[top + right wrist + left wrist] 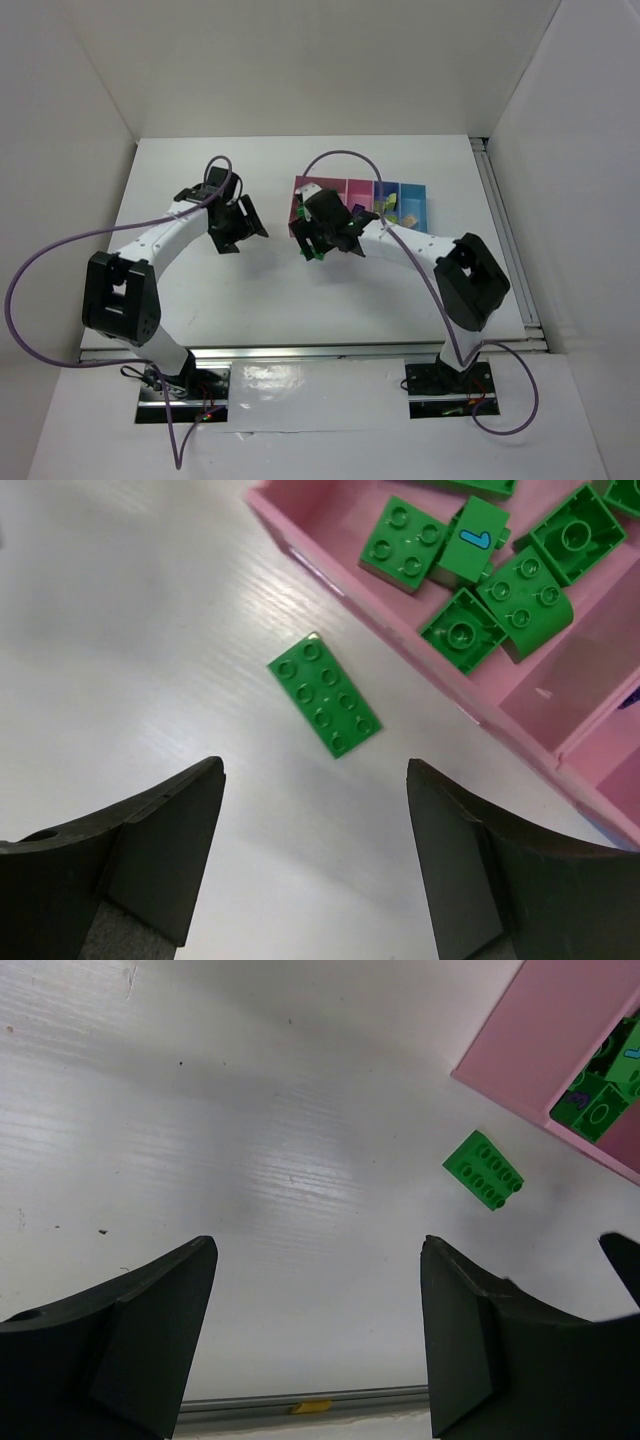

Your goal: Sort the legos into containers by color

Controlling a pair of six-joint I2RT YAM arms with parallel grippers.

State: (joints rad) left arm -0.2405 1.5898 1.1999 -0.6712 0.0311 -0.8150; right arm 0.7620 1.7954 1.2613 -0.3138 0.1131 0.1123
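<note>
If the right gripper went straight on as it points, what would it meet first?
Probably the loose green brick lying on the table beside the pink bin; the open right gripper frames it, though depth is unclear.

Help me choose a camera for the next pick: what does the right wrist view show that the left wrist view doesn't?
Only right wrist: the loose green brick centred ahead of the open right pincer; whole green bricks spread across the pink bin. Only left wrist: a metal rail along the table edge, between the fingers of the open left pincer. Both: that brick on the table, beside the bin's corner.
</note>
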